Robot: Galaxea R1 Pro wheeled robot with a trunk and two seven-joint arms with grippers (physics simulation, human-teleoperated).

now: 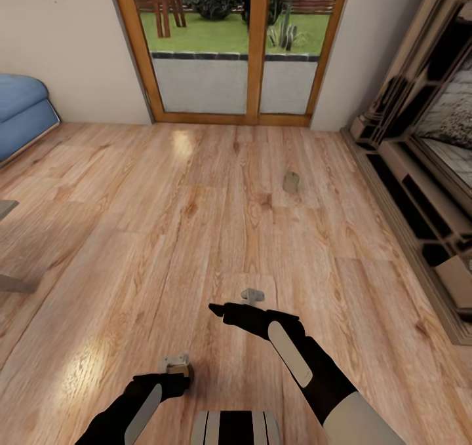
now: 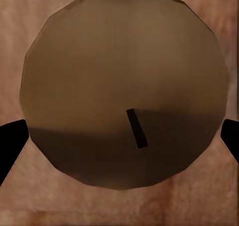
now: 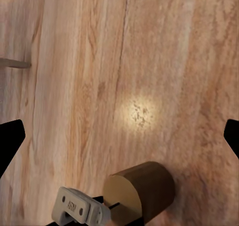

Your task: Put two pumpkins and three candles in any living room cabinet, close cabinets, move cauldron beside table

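**Candle in your left pincer, another waiting on the floor**

Your left pincer [image 1: 176,366] sits low and near, closed around a candle [image 1: 178,369]. In the left wrist view the candle's round top [image 2: 124,91], with its short dark wick, sits between the two dark fingertips [image 2: 11,142], which stand at either side of it. The right wrist view looks across at that same candle [image 3: 142,191] held by the dark fingers.

Your right pincer [image 1: 252,295] hangs further out over the wood floor [image 1: 131,222]. Its dark fingertips [image 3: 10,141] stand wide apart at the edges of its own view with nothing between them.

A second candle [image 1: 290,182] stands on the floor far and to the right, well apart from both arms, on the side of the fireplace along the right wall.

Judge these stubs as light, stiff and smooth-sided, so they could roll if tipped. Take each one across its curved sides, mid-height, with the pincer coming straight down over the top. The squat shape leaves little wall to grip, so centre it well.
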